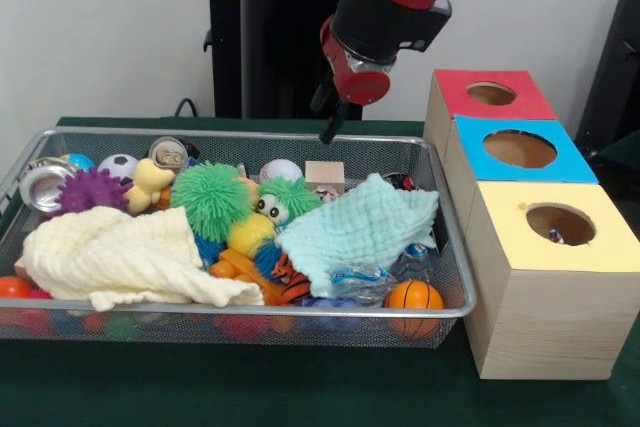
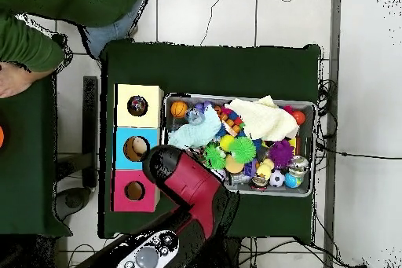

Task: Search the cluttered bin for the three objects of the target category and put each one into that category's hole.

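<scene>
The wire mesh bin (image 1: 452,309) is full of toys and cloths; it also shows in the overhead view (image 2: 308,188). My gripper (image 1: 329,130) hangs above the bin's far rim, over a wooden block (image 1: 324,174), and nothing shows in it. In the overhead view the arm (image 2: 184,182) hides it. The yellow-topped box (image 1: 545,292) stands nearest the camera at the right; a spotted bit of fabric shows inside its hole (image 1: 560,222). The hole also shows in the overhead view (image 2: 138,106). No spotted bundle shows plainly in the bin; cloths cover much of it.
A cream cloth (image 1: 110,257) and a pale blue cloth (image 1: 360,227) lie over the clutter. Green spiky balls (image 1: 212,197), a purple spiky ball (image 1: 92,190), an orange striped plush (image 1: 290,282) and a small basketball (image 1: 414,295) lie around. Blue-topped (image 1: 520,150) and red-topped (image 1: 490,94) boxes stand behind. A person's sleeve (image 2: 31,45) shows at the upper left.
</scene>
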Controlling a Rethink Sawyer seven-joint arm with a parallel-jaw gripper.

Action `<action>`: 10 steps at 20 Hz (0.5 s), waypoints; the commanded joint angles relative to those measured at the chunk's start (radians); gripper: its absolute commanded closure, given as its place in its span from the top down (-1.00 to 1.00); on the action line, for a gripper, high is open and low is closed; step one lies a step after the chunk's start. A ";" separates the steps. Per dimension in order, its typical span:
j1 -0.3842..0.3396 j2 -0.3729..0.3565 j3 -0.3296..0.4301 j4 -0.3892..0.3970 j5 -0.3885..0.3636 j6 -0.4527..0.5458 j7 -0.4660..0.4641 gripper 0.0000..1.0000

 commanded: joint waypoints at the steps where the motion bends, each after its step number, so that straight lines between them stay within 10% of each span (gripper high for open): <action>1: -0.014 -0.010 0.018 -0.042 0.042 -0.052 0.325 1.00; 10: -0.207 -0.117 0.416 0.163 0.150 -0.529 0.228 1.00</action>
